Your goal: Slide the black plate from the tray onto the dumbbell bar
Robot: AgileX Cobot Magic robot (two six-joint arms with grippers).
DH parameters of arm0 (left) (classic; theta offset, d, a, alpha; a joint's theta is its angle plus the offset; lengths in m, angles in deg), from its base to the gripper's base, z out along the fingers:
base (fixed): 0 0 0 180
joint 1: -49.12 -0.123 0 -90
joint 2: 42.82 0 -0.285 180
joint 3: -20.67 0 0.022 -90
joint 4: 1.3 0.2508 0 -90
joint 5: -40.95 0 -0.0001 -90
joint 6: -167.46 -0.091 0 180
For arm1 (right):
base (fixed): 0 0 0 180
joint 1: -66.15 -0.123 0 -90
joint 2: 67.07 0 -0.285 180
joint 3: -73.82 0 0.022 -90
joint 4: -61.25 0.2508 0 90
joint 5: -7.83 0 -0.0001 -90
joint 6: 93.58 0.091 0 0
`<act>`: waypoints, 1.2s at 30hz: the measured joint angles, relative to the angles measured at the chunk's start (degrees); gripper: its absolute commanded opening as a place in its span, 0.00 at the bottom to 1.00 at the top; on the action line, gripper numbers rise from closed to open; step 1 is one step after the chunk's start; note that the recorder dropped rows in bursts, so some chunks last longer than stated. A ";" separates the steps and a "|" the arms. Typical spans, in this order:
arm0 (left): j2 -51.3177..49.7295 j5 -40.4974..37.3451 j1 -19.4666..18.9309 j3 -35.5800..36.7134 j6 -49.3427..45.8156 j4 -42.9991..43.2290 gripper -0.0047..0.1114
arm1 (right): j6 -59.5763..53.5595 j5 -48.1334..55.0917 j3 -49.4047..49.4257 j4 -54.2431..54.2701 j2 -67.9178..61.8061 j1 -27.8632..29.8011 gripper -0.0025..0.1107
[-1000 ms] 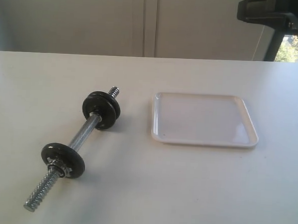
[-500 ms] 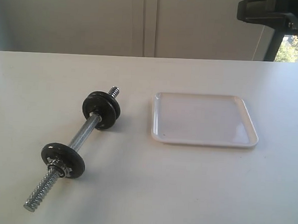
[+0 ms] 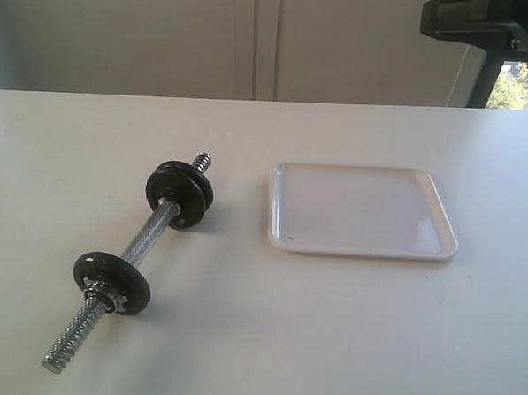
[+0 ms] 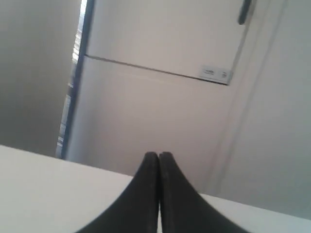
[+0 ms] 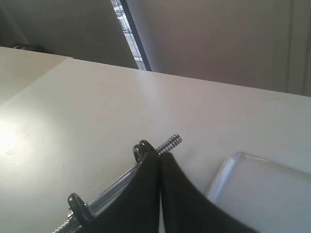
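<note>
The dumbbell bar (image 3: 151, 231) lies slantwise on the white table, left of the tray (image 3: 362, 211). Black plates sit on it: what looks like two pressed together at the far end (image 3: 179, 194), and one near the front end (image 3: 112, 282) with a chrome nut against it. The white tray holds nothing. Only my right gripper appears in the exterior view. My left gripper (image 4: 158, 155) is shut and empty, facing a wall above the table. My right gripper (image 5: 159, 156) is shut and empty, well back from the bar's far threaded end (image 5: 170, 143) and far plates (image 5: 142, 149); the tray corner (image 5: 262, 189) lies beside it.
The dark shape at the top right of the exterior view is my right gripper. White cabinet panels (image 3: 255, 38) fill the background. Bare table surface (image 3: 328, 334) lies in front of the tray.
</note>
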 measured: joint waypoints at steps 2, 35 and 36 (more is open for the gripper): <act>0.00 -1.39 -0.14 1.76 0.07 -8.99 0.04 | 0.00 0.00 0.00 0.00 0.00 0.00 0.02; -0.03 33.00 -0.61 37.79 -11.39 -2.33 0.04 | 0.00 -0.10 0.00 0.00 0.00 0.00 0.02; -0.03 33.70 -0.61 38.88 -13.83 -2.10 0.04 | 0.00 -0.10 0.00 0.00 0.00 0.00 0.02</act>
